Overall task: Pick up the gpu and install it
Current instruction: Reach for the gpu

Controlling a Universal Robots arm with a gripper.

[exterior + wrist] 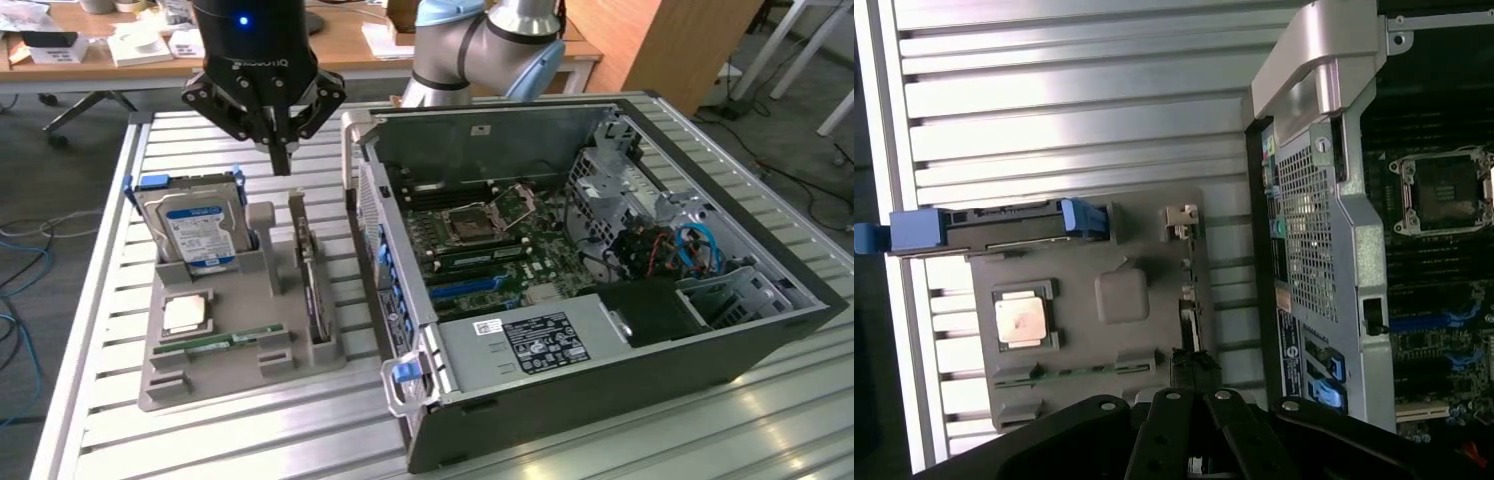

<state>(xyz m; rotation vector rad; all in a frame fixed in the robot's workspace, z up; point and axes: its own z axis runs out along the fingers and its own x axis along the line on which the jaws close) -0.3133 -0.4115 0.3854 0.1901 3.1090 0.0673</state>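
Gripper (280, 165) hangs over desk (200, 440) – fingers together, nothing held. Gpu (311, 275) stands on edge in grey tray (214, 375), at 6 o'clock of fingertips in ext. view, not touching. Hard drive (198, 230) upright at tray's 11 o'clock corner – open PC case (494, 135) at tray's 3 o'clock.

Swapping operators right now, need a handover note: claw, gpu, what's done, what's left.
Claw: shut, empty, hovering above the gray holder near one end of the gpu, not touching it.
Gpu: standing on edge in its slot of the holder, beside the open computer case.
Done: nothing yet; the card is not gripped and not lifted.
Left: pick up the gpu and seat it on the motherboard inside the case.
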